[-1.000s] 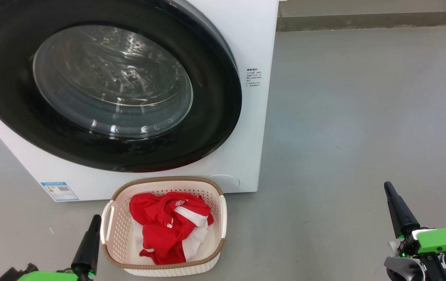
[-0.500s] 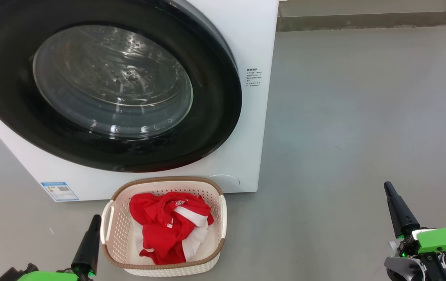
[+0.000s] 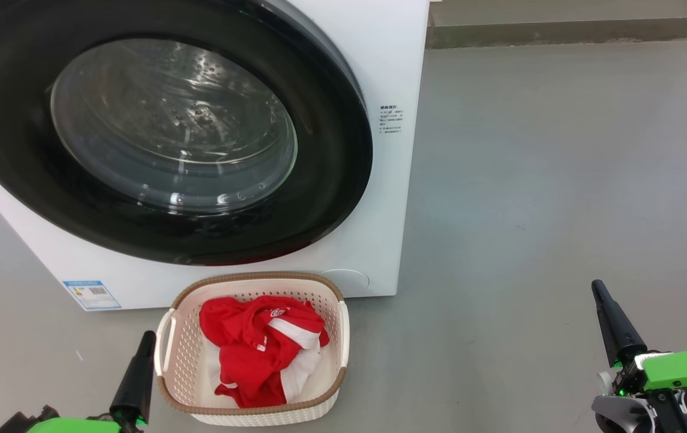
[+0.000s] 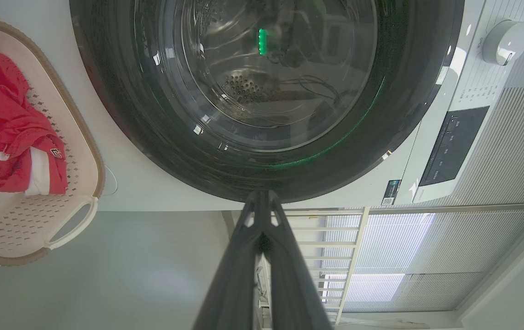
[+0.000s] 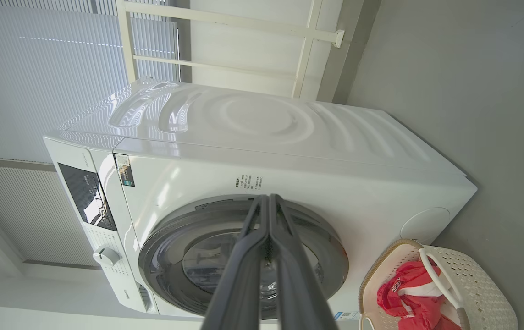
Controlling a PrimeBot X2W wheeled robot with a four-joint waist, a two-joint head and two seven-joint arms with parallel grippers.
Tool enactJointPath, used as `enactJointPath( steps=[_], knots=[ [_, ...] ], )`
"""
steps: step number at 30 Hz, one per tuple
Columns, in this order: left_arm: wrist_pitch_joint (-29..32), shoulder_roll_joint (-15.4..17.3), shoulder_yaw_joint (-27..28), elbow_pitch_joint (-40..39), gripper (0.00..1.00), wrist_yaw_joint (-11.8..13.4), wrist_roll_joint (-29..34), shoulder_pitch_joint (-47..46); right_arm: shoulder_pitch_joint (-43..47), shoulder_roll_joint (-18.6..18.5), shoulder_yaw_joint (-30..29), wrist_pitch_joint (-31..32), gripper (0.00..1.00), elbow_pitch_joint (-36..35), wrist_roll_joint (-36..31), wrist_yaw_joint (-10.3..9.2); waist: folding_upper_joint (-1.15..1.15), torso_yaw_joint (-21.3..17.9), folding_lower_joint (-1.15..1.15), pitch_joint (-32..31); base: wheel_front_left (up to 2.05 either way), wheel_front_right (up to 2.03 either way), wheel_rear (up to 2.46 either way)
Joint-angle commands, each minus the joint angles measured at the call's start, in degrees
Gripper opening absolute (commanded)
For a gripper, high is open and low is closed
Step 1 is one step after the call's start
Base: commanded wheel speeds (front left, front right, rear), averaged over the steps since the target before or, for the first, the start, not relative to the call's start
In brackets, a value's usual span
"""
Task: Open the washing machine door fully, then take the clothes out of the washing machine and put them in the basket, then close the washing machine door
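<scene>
The washing machine (image 3: 394, 72) stands white at the upper left, and its washing machine door (image 3: 331, 180), with a glossy black rim and glass bowl, lies flush against the front. Through the glass I see bare steel drum. The basket (image 3: 259, 278) sits on the floor just below the door, holding the red and white clothes (image 3: 253, 355). My left gripper (image 3: 148, 335) is shut and empty, just left of the basket. My right gripper (image 3: 597, 285) is shut and empty, far to the right over bare floor. The left wrist view shows the door (image 4: 404, 91), basket (image 4: 93, 151) and clothes (image 4: 5, 114).
Grey floor (image 3: 559, 180) spreads to the right of the machine, up to a wall base (image 3: 559, 30) at the back. The washer's dial (image 4: 504, 41) and dark control panel (image 4: 449, 146) show in the left wrist view, with a white rail frame (image 4: 335, 256) behind.
</scene>
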Motion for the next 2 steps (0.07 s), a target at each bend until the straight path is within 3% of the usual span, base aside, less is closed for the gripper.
enactJointPath(
  steps=[1,2],
  knots=[
    [0.25,1.04,1.46,-1.53,0.00,-0.40,-0.40,-2.23,-2.43,-0.49,0.99,0.43,0.00,-1.72,0.37,-0.03,0.00,0.00,0.00,0.00,0.00,0.00,0.00],
    [0.25,1.04,1.46,-1.53,0.00,-0.40,-0.40,-2.23,-2.43,-0.49,0.99,0.43,0.00,-1.72,0.37,-0.03,0.00,0.00,0.00,0.00,0.00,0.00,0.00]
  ],
)
